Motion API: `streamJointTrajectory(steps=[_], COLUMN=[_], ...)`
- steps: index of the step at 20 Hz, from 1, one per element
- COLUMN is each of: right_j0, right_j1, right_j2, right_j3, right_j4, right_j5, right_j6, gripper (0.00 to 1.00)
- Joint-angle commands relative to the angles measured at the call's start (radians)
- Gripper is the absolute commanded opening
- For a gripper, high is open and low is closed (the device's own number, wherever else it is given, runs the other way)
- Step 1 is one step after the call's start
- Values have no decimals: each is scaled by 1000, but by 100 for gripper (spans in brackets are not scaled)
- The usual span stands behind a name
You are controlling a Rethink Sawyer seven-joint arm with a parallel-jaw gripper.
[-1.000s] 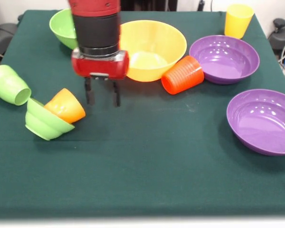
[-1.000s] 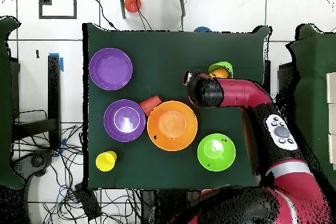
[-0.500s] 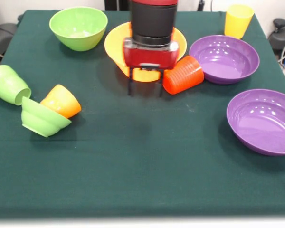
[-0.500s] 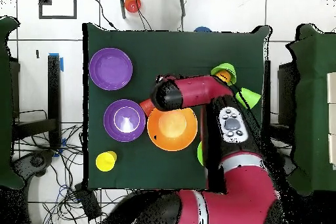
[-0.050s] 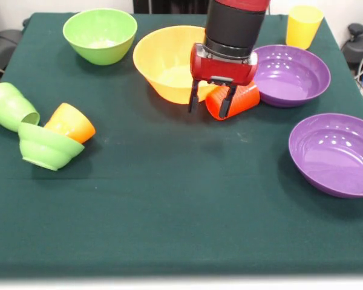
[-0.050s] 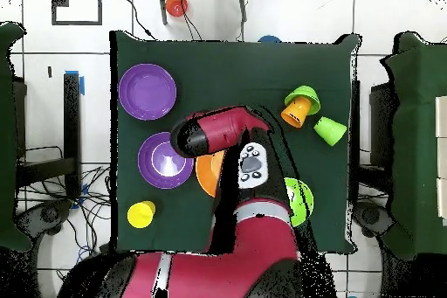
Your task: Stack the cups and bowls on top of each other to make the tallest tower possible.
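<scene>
- We see that the tool [image 5: 211, 103] has swung right across the bench [image 5: 169, 211], from beside the orange cup [image 5: 71, 122] a second ago to the red cup [image 5: 233, 96] now.
- Its fingers stand apart and empty, the right one in front of the red cup's mouth, the left one against the large orange-yellow bowl [image 5: 169, 60].
- The orange cup and small green bowl [image 5: 45, 148] lie at the left, beside the green cup [image 5: 9, 106].
- We judge the red cup is the next pick; no tower exists yet, just the orange cup lying in the small green bowl.
- The front view shows the fingers and the red cup on its side; overhead the arm [image 6: 214, 133] hides that cup and most of the orange-yellow bowl.
- Both views show the layout: two purple bowls [image 6: 147, 92] to one side, the yellow cup [image 6: 140, 214] at a corner.
</scene>
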Motion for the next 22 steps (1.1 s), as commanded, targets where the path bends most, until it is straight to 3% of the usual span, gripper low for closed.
streamJointTrajectory(steps=[1, 11, 22], right_j0=[38, 95, 171], right_j1=[181, 279, 326], right_j2=[-124, -220, -327], right_j3=[-88, -156, -164], right_j4=[0, 20, 39], right_j5=[9, -29, -48], right_j6=[219, 251, 289], gripper=[100, 100, 100])
